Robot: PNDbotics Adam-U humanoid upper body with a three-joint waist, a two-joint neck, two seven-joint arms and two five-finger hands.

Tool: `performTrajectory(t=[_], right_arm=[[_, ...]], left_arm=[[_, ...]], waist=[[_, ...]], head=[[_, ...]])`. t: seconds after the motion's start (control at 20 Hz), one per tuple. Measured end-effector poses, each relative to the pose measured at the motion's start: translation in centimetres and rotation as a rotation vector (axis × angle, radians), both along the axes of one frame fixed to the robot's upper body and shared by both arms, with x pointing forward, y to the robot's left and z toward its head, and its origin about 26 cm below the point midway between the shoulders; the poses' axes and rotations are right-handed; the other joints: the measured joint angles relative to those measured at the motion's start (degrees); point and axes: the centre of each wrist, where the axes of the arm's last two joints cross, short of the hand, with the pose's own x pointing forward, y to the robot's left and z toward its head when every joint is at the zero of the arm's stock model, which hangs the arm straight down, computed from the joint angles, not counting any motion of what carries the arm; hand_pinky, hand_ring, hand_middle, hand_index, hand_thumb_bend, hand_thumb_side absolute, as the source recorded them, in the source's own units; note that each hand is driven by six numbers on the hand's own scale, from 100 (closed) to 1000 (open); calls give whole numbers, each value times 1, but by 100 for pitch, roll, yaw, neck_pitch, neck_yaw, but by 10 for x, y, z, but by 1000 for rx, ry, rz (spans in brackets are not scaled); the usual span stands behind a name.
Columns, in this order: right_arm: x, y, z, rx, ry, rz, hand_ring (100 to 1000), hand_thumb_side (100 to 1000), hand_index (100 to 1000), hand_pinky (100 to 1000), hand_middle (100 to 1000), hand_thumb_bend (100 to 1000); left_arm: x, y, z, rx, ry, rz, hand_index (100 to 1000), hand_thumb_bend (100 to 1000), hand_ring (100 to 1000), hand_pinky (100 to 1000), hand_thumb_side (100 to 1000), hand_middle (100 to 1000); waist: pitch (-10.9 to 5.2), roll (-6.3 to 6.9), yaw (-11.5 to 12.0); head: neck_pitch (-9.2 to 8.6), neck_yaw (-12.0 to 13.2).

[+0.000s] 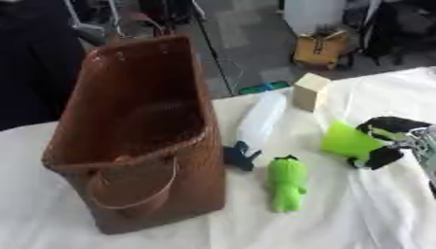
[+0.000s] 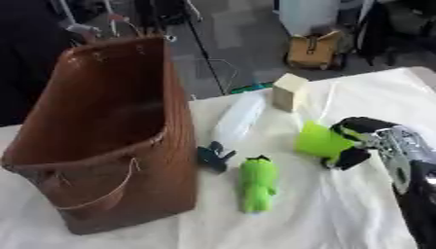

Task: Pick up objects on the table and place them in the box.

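On bench (image 1: 374,214) w/ white cloth, tall brown woven basket (image 1: 136,141) stands upright, inside looks empty. Right robot hand (image 2: 362,141) open round lime-green cup (image 2: 319,141), beside green plush toy (image 1: 287,184).

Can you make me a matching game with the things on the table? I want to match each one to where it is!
Things:
1. green toy
2. green cup
3. pale block
4. brown basket

Places:
A. far side of the table
B. at the right hand
C. left, standing open
D. lying in the middle, near front

Pairs: 1-D, 2-B, 3-A, 4-C
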Motion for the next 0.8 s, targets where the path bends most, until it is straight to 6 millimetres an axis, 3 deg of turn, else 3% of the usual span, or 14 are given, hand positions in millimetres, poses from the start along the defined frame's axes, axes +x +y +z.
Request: performTrajectory(t=[0.15, 0.2, 0.35, 0.4, 0.5, 0.8], right_arm=[[0, 0, 0, 0, 2, 2, 981, 507, 714, 1000, 631, 286], [0, 0, 0, 1, 3, 3, 966, 528, 680, 1000, 602, 243], [0, 0, -1, 4, 3, 7, 964, 529, 678, 1000, 599, 240], [0, 0, -1, 5, 3, 8, 945, 555, 656, 1000, 572, 173], [0, 0, -1, 11, 5, 12, 933, 563, 639, 1000, 554, 132], [-1, 2, 3, 31, 1, 40, 914, 570, 608, 1000, 526, 100]], left_arm=[[0, 0, 0, 0, 0, 1, 716, 100, 708, 744, 800, 783], [0, 0, 0, -1, 1, 1, 716, 100, 708, 744, 799, 783], [0, 0, 0, -2, 1, 2, 717, 100, 708, 743, 799, 783], [0, 0, 0, -2, 1, 2, 717, 100, 708, 743, 799, 783], [0, 0, 0, -3, 2, 3, 717, 100, 708, 743, 799, 783], [0, 0, 0, -4, 4, 4, 717, 100, 708, 743, 801, 783]], waist=[[-1, 1, -1], [-1, 1, -3], [-1, 2, -11], [-1, 3, -12], [-1, 5, -20], [-31, 5, -56]], head=[[0, 6], [0, 7], [0, 11], [0, 12], [0, 21], [2, 64]])
